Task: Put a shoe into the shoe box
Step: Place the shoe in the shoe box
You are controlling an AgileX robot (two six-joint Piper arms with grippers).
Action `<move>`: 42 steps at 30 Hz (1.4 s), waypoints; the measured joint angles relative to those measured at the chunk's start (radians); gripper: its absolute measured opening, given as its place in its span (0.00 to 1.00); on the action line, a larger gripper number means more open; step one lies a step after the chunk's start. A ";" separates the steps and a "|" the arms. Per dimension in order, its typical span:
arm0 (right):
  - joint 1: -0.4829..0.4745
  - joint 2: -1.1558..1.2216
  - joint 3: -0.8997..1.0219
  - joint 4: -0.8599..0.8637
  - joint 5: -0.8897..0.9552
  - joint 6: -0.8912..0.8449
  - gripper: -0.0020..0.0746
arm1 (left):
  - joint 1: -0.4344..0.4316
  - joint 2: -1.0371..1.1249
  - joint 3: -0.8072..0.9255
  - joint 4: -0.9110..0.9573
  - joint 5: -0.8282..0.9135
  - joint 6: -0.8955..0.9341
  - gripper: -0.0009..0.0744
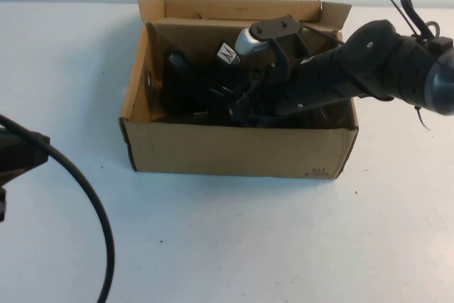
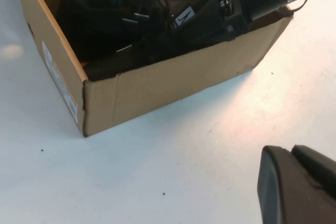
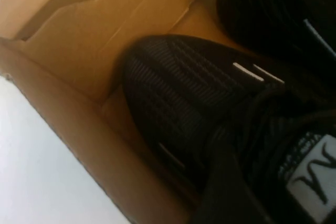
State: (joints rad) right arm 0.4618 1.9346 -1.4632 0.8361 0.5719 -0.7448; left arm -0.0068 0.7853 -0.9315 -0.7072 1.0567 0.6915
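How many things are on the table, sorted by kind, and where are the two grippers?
Black sneakers: 2, the shoe and a second sneaker, both in the box.
Cardboard boxes: 1, the shoe box.
Total: 3.
Right gripper is down inside the box; left gripper is outside the box at the table's left.

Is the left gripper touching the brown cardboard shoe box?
Apart. In the left wrist view, bare white table separates the left gripper from the brown cardboard shoe box.
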 joint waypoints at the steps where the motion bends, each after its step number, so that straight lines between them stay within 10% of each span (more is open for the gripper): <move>1: -0.004 0.000 0.000 0.000 0.008 0.002 0.53 | 0.000 0.000 0.000 0.002 0.005 0.000 0.01; 27: -0.115 -0.141 -0.008 0.000 0.180 -0.089 0.51 | 0.000 0.000 0.000 0.086 0.082 0.014 0.01; 35: -0.115 -0.371 -0.008 -0.004 0.193 -0.117 0.09 | -0.026 -0.004 0.000 0.112 0.182 0.108 0.01; 42: -0.115 -0.570 -0.008 -0.005 0.235 -0.102 0.01 | -0.137 -0.090 0.000 0.177 0.192 0.058 0.01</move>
State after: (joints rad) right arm 0.3470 1.3650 -1.4711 0.8309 0.8074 -0.8465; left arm -0.1442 0.6950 -0.9315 -0.5300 1.2483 0.7499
